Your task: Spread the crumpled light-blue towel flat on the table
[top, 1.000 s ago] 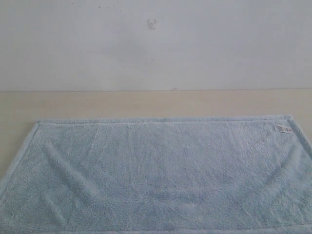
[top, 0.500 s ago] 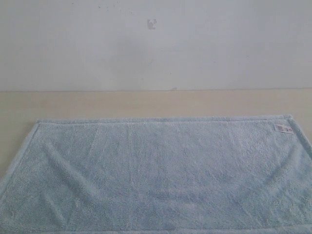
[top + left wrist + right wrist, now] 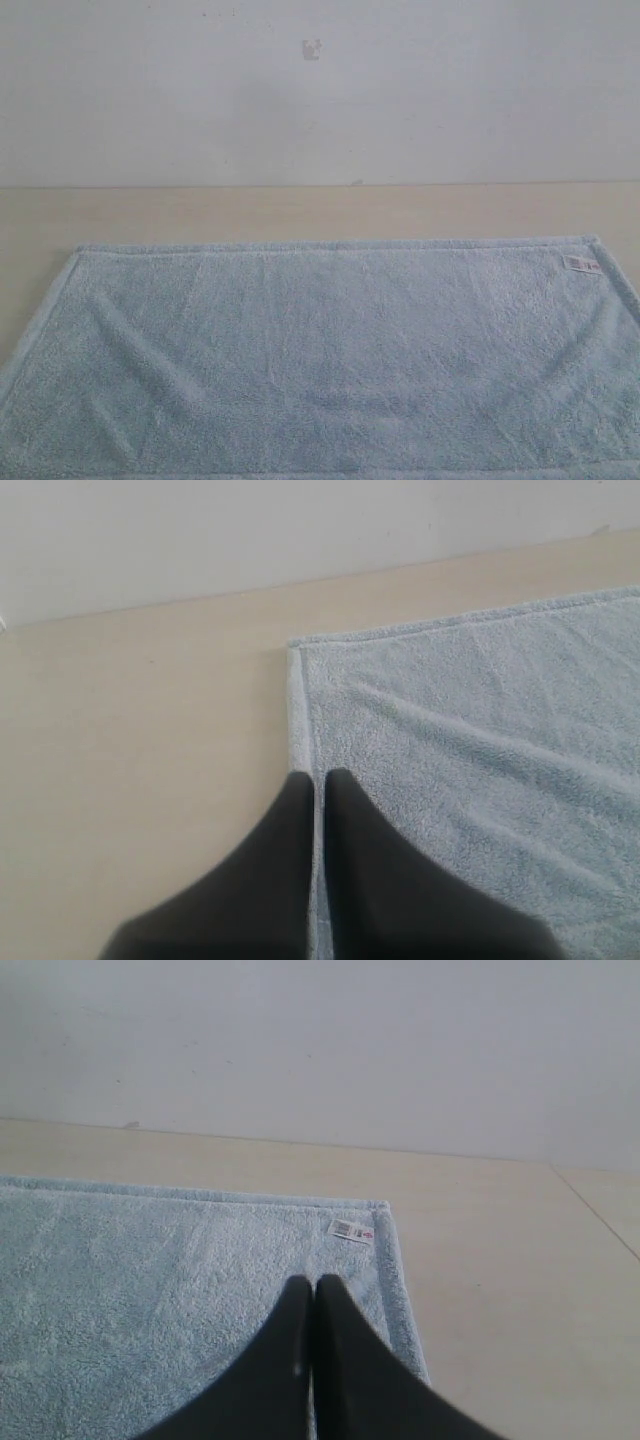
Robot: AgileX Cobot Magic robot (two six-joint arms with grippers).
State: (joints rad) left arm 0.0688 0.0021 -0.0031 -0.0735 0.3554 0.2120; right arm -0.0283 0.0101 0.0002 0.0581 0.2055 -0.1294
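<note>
The towel (image 3: 320, 350) lies nearly flat (faint creases show). Left pincer (image 3: 320, 778) and right pincer (image 3: 312, 1282), both closed, empty, sit over its side hems; retreating low could drag them.

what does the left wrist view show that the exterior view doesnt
Only the left wrist view: the left tool, shut, its tips lined up with the side hem of the towel. Only the exterior view: the towel's white tag at a far corner, a small mark on the wall, and the towel's whole far edge. Both: the towel lying spread on the table, with the wall behind.
</note>
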